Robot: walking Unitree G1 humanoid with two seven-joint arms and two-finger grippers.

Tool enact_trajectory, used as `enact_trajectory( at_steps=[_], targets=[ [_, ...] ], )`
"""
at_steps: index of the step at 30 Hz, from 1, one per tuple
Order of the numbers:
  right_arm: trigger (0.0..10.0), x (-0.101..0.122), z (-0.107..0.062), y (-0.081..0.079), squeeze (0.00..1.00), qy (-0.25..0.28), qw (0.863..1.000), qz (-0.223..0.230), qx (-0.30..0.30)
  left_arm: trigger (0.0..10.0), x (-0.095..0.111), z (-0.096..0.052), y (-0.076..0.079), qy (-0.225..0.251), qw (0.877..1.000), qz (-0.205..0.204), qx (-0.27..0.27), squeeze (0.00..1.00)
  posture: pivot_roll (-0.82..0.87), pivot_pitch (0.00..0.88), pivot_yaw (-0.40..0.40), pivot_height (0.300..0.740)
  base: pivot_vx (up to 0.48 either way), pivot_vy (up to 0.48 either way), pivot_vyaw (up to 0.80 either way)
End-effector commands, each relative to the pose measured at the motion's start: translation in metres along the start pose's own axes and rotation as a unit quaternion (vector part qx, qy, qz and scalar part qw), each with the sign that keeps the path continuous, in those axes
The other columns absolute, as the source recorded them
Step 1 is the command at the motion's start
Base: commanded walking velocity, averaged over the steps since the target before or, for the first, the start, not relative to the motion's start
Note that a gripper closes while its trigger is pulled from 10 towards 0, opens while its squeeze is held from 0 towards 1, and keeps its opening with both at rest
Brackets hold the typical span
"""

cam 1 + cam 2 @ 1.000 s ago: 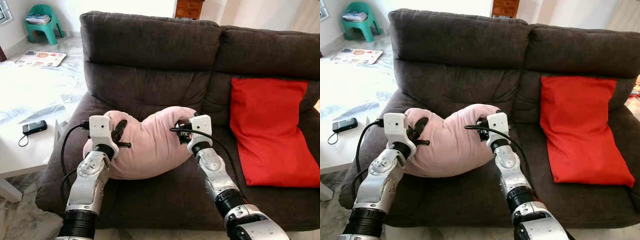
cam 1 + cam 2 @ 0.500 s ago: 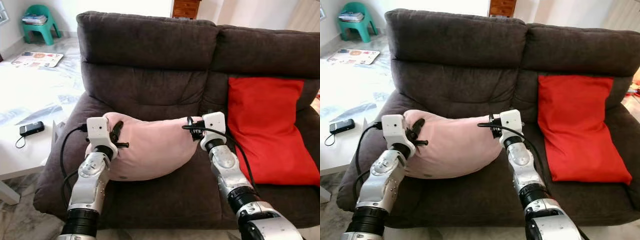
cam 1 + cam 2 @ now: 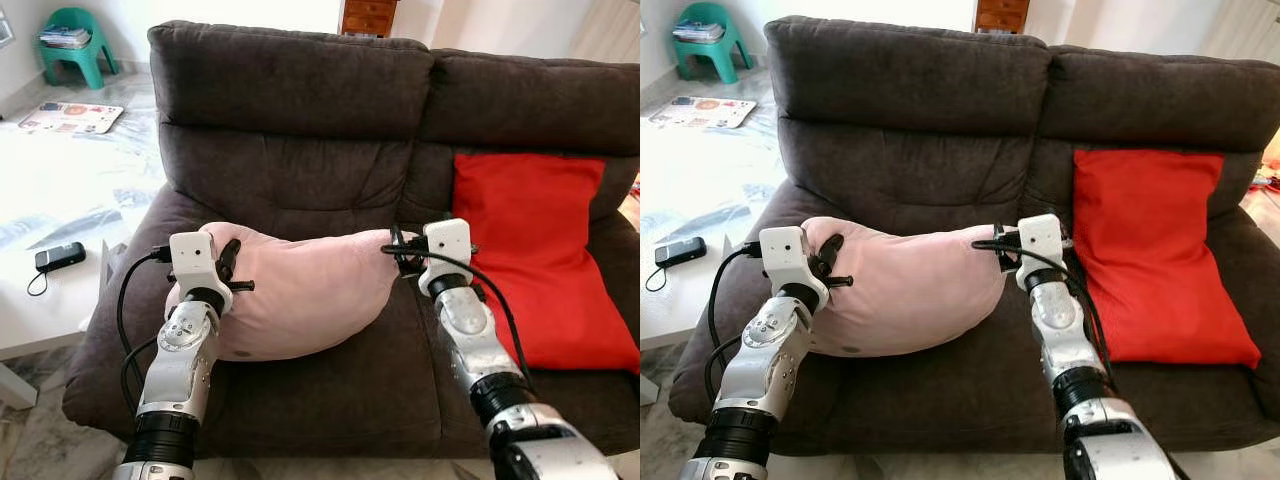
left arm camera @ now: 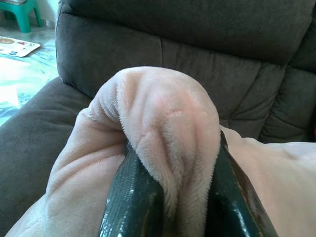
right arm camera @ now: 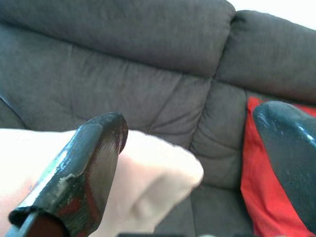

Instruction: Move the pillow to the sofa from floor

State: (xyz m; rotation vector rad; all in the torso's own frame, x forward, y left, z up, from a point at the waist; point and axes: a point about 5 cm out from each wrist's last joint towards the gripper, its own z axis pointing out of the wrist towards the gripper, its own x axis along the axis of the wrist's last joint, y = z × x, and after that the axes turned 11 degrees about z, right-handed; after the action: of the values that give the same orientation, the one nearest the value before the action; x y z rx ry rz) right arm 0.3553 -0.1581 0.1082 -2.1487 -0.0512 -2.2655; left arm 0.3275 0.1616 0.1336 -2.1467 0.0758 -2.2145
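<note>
1. Pink plush fills our left gripper (image 4: 170,197) — the two black fingers (image 4: 131,197) are clamped on a bunched fold at the pillow's left end, the fabric bulging up between them.
2. We see the pink pillow (image 3: 300,290) lying on the seat cushion of the dark grey sofa (image 3: 300,170), on its left half, stretched crosswise between our two arms, its lower edge on the seat near the front.
3. Our right gripper (image 5: 190,163) sits at the pillow's right end, near the middle of the seat. Its fingers stand spread apart, and the pillow's pale tip lies beside one finger (image 5: 84,173) without being pinched.
4. From the head, our right gripper's white wrist block is just at the pillow's right tip, between it and the red cushion (image 3: 535,260).
5. The red cushion leans on the sofa's right half, its top against the backrest and its lower edge running toward the front right corner of the seat — well apart from the pink pillow.
6. To the left of the sofa's arm stands a white table (image 3: 60,200), with a small black device (image 3: 58,258) and its cord near the edge.
7. Farthest back, at the far left, we see a green stool (image 3: 78,45) with papers stacked on it, and a flat printed sheet (image 3: 70,116) in front of it.
</note>
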Motion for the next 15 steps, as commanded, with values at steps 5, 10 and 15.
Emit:
enact_trajectory(
  at_steps=[5, 10, 15],
  targets=[
    [10.0, -0.020, -0.010, 0.027, 0.00, -0.074, 0.994, -0.049, -0.066, 10.0, -0.003, 0.000, -0.010, 0.001, 0.999, 0.006, 0.045, 0.00, 0.02, 0.028, -0.110, 0.740, 0.000, 0.000, 0.00],
    [10.0, -0.056, -0.028, 0.047, 0.00, -0.218, 0.966, -0.128, -0.045, 10.0, -0.002, 0.002, -0.015, 0.004, 0.997, -0.002, 0.072, 0.00, 0.01, 0.023, -0.113, 0.740, 0.000, 0.000, 0.00],
    [10.0, -0.067, -0.033, 0.028, 0.00, -0.268, 0.955, -0.122, 0.033, 10.0, -0.004, 0.001, -0.015, 0.002, 0.997, -0.002, 0.072, 0.00, 0.01, 0.022, -0.116, 0.740, 0.000, 0.000, 0.00]
  ],
)
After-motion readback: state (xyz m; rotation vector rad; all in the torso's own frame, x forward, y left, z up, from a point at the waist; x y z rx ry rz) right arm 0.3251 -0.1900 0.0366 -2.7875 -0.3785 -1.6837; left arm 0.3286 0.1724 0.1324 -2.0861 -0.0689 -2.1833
